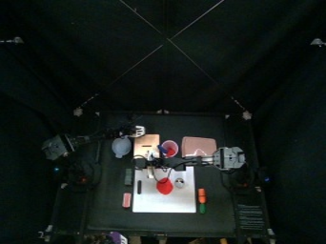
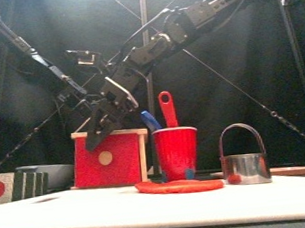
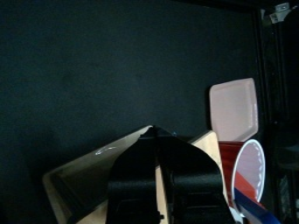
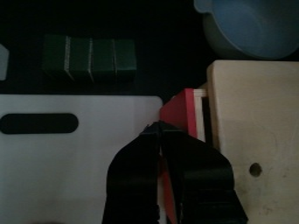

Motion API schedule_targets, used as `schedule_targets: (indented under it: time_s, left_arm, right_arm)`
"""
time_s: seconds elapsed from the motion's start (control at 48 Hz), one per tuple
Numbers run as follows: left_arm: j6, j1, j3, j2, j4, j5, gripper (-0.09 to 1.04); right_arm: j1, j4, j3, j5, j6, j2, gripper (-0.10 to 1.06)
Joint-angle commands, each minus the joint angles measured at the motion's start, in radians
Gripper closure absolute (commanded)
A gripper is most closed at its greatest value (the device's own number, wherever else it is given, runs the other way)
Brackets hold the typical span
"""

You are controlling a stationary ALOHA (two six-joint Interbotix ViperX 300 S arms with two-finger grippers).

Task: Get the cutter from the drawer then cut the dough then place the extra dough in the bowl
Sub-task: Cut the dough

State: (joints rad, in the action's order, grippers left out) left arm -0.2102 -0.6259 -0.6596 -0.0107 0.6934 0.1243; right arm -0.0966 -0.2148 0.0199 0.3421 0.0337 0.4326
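You are working with both grippers at the pale wooden box (image 4: 251, 105) toward the desk's back edge. The right gripper (image 4: 159, 128) is showing its jaws pressed together with nothing between them, tips at the red drawer front (image 2: 126, 168). The left gripper (image 3: 158, 138) is drawn just as narrow over the box's top, though you cannot tell whether it is pinching the wood. The round metal cutter (image 2: 244, 166) with the arched wire handle is standing upright on the white cutting board, just right of the red dough and in front of the red cup. It is sitting apart from the flat red disc of dough (image 2: 179, 186) lying on the white cutting board (image 4: 82, 166). The cutter is probably going to feel light, rigid and slick, so gripping the top of the wire arch is looking safer than the thin rim. The dough is likely soft and floppy, sagging when lifted; pinching its outer edge is looking best. The blue-grey bowl (image 4: 251, 26) is waiting toward the back left corner.
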Motion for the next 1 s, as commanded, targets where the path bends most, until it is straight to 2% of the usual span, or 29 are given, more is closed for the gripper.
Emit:
schedule_targets:
  time_s: [0.021, 0.333, 0.438, 0.604, 0.667, 0.854, 1.0]
  left_arm:
    - [0.000, 0.006, 0.005, -0.011, 0.000, 0.006, 0.65]
    - [0.000, 0.006, 0.003, -0.015, 0.000, 0.003, 0.65]
    - [0.000, 0.008, -0.003, -0.028, -0.002, -0.026, 0.65]
    - [0.009, 0.008, -0.041, -0.087, -0.015, -0.150, 0.65]
    - [0.011, 0.008, -0.066, -0.127, -0.038, -0.199, 0.65]
    - [0.008, 0.026, -0.160, -0.290, -0.155, -0.313, 0.65]
    - [0.008, 0.081, -0.249, -0.425, -0.253, -0.368, 0.65]
  right_arm:
    - [-0.031, -0.008, -0.037, 0.017, 0.002, -0.020, 0.66]
    - [-0.026, -0.014, -0.084, 0.046, -0.005, -0.012, 0.66]
    - [0.015, -0.021, -0.104, 0.046, -0.003, -0.031, 0.66]
    - [0.087, -0.021, -0.123, 0.044, -0.002, -0.069, 0.66]
    - [0.101, -0.021, -0.114, 0.044, -0.002, -0.094, 0.66]
    - [0.118, 0.003, -0.017, 0.020, 0.002, -0.201, 0.66]
    - [0.123, 0.086, 0.137, -0.060, 0.003, -0.322, 0.66]
